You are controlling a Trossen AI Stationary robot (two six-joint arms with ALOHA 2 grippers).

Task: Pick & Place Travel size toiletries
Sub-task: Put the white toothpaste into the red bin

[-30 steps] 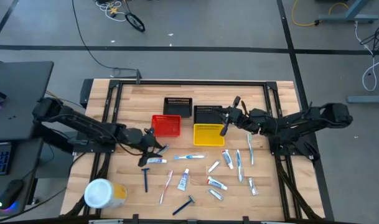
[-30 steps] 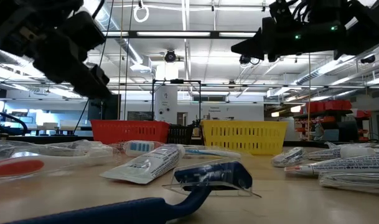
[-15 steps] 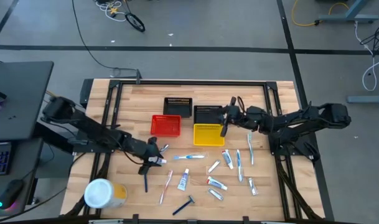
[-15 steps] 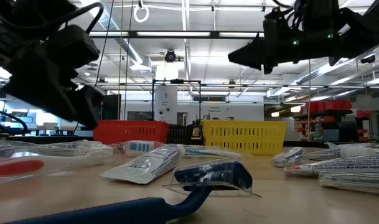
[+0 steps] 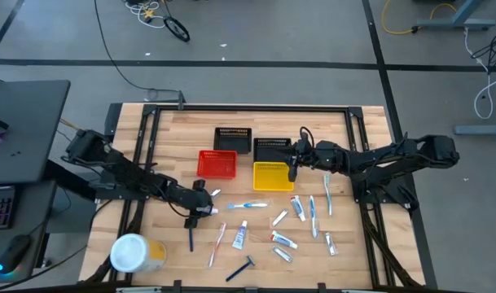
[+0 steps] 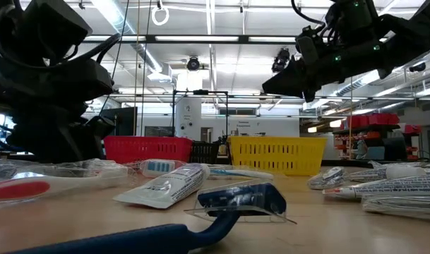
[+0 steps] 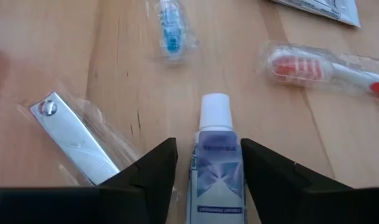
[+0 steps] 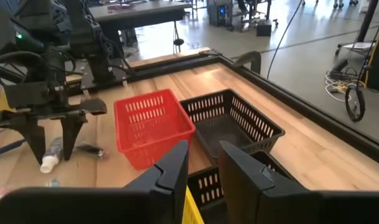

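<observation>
Near the wooden tabletop's (image 5: 166, 130) left middle, the left claw (image 7: 205, 163) has dropped, fingers spread astride a small white tube with blue label (image 7: 215, 163), ready to pinch, while the right claw (image 8: 201, 163) hovers slightly parted over the baskets.

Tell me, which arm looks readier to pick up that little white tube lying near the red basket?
The left arm, most likely. Its left gripper is open, low over the table, with the small white tube lying between the fingers. The right gripper hangs up over the yellow basket, apart from the tube.
</observation>
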